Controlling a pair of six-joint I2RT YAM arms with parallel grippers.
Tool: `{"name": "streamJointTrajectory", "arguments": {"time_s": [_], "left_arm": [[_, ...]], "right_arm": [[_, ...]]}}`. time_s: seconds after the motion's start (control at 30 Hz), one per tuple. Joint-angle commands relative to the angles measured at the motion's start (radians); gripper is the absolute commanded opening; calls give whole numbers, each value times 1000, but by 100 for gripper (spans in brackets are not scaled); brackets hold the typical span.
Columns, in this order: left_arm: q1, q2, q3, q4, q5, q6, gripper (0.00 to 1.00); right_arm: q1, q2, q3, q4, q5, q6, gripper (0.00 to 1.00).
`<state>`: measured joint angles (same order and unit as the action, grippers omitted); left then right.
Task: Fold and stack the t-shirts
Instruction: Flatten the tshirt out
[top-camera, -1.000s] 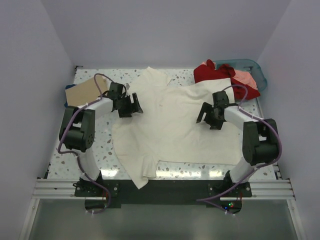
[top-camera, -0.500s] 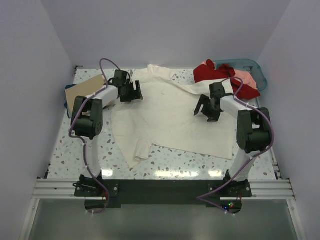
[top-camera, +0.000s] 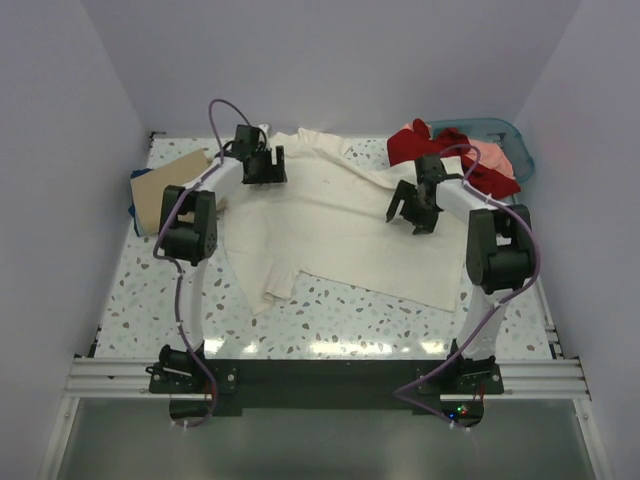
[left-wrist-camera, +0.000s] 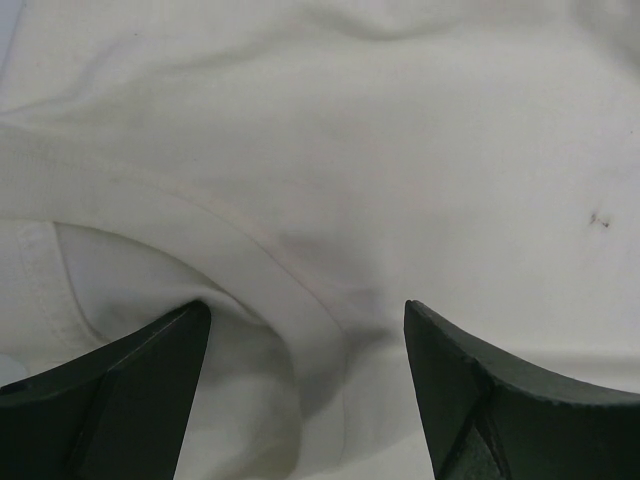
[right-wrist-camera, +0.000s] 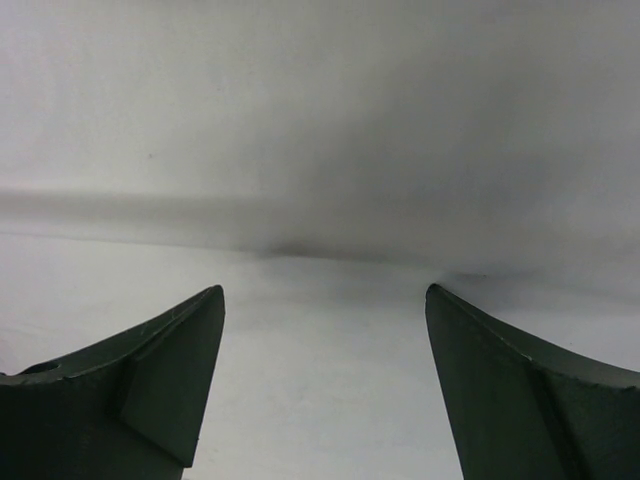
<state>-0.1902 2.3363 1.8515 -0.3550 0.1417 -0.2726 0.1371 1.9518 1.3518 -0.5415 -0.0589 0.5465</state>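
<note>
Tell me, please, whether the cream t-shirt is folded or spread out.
Spread out, not folded: the cream t-shirt lies open and rumpled across the table, one sleeve sticking out.

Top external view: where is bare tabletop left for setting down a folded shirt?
Bare table runs along the near edge, between the hem of the cream shirt and the black mounting rail, widest near-left below the tan shirt. Far right is crowded: red shirt, teal basket.

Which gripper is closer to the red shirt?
Right. The right gripper is close by the red shirt, on its near side; the left gripper is across the cream shirt.
</note>
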Motion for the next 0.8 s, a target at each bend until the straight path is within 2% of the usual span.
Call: {"name": "streamJointTrajectory", "arguments": {"time_s": [0.0,0.13,0.23,0.4,0.57,0.77], "left_arm": [[-5,18,58,-32,-7,42,84],[-26,-70,66,2,-19,44,84],[-41,-223,-1,22,-60,33,84],[-74,-457,-299,42,-139,-17,82],[-95,-685,-605,-67,-253,-120,77],[-100,-916,-875,-150,-258,-226,68]], "right_arm": [[1,15,58,-41,31,-29,85],[1,-14,98,-57,4,-65,84],[6,-50,106,-67,1,-80,84],[12,-100,92,-74,-7,-86,84],[10,-119,72,-75,-28,-71,84],[13,-133,29,-54,-56,-57,84]]}}
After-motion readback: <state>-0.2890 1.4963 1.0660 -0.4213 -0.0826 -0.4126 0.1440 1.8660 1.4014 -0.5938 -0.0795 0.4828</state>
